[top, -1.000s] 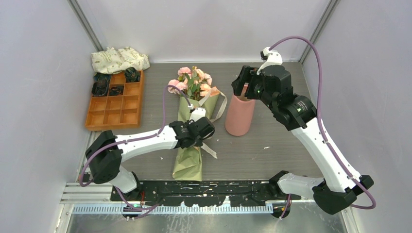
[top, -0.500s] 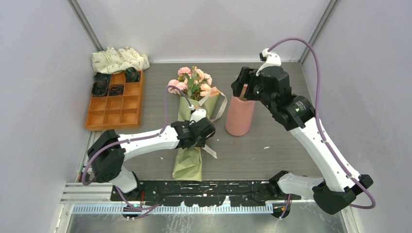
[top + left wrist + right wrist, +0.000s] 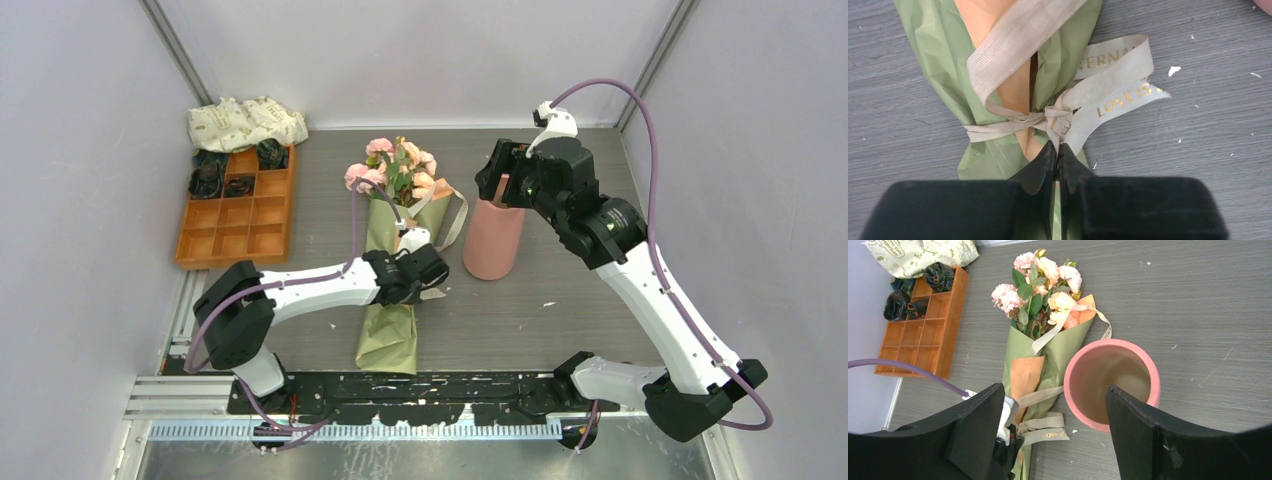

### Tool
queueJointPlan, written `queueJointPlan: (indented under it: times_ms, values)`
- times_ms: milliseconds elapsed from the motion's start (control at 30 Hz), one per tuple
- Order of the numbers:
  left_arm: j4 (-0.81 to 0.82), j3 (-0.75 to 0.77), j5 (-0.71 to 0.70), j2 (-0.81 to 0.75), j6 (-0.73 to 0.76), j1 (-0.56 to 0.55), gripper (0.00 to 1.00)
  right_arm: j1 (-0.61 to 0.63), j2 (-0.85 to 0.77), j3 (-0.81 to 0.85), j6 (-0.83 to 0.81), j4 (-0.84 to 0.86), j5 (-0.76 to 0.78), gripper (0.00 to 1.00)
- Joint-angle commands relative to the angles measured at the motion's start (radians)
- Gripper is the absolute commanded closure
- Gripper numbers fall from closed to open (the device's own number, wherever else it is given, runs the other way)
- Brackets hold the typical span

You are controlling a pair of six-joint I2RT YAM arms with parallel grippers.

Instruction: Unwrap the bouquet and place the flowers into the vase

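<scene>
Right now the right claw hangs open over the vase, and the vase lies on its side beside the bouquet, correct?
Not quite. The vase stands upright, mouth up, as the right wrist view shows. The rest holds: the right claw hangs open over it, and the bouquet lies beside it.

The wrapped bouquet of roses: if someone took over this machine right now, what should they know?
Left gripper: shut on the cream ribbon just below its knot.
Right gripper: open, empty, above the salmon-pink cylinder vase.
Bouquet of pink roses in olive-green and orange paper lies beside the upright vase.
Done: nothing; ribbon tied.
To do: untie, unwrap, put roses in vase.
</scene>
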Motion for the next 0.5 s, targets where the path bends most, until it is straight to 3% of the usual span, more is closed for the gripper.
queueJointPlan:
  times_ms: [0,233,467]
  values:
    - [0.012,0.03,-0.031,-0.062,0.001,0.003,0.99,0.004,-0.022,-0.004,0.011,0.066,-0.009,0.21]
    - [-0.073,0.07,-0.045,-0.197,-0.013,0.004,1.0,0.003,-0.015,-0.021,0.019,0.075,-0.028,0.21]
    - [-0.182,0.166,-0.156,-0.346,0.024,0.004,1.0,0.004,-0.01,-0.029,0.027,0.086,-0.052,0.21]
